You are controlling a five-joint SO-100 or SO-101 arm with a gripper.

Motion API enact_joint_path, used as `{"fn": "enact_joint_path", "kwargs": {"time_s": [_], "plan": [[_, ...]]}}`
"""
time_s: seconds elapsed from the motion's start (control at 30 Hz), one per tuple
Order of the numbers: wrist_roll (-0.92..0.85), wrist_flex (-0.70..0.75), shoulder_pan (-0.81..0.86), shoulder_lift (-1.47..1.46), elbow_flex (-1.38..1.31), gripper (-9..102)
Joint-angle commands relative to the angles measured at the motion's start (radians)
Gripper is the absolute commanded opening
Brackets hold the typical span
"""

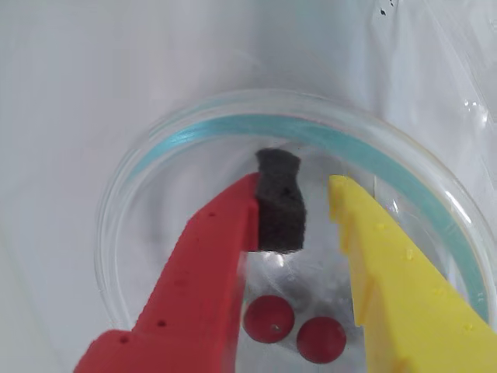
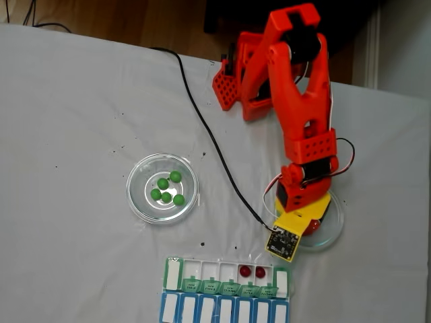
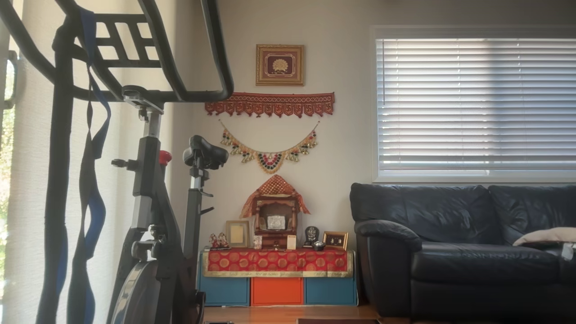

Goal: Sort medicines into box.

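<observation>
The hand [image 1: 314, 214] hangs low inside a glass dish [image 1: 155, 148], partly open and holding nothing; one finger is red with a dark foam pad [image 1: 279, 202], the other is yellow. Two red balls [image 1: 269, 318] lie on the glass floor, just behind the fingertips, close together and maybe touching.

I think these balls are light, hard and glossy, so they will roll away easily on the smooth glass. The best hold is probably across the middle of one ball, with the foam pad on one side, closing slowly so it does not shoot out. The other ball is so near that a finger may push it.

In the fixed view, the arm [image 2: 303, 121] leans over this dish at the right side of the white counter [image 2: 67, 121]. A second dish [image 2: 138, 202] to the left holds five green balls [image 2: 166, 197]. The box [image 2: 174, 272] with green lids stands at the near edge, lids open; two neighbouring compartments toward its right already hold one red ball each, the other compartments look empty. A blue-lidded row [image 2: 222, 311] lies just beside it.
</observation>
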Motion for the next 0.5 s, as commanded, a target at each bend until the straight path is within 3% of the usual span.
{"fn": "enact_joint_path", "kwargs": {"time_s": [0.0,0.17,0.47], "plan": [[-0.002,0.147,0.0,0.061,-0.1,21],[0.084,0.359,-0.032,0.11,-0.186,24],[0.215,0.566,-0.077,0.018,-0.347,25]]}}
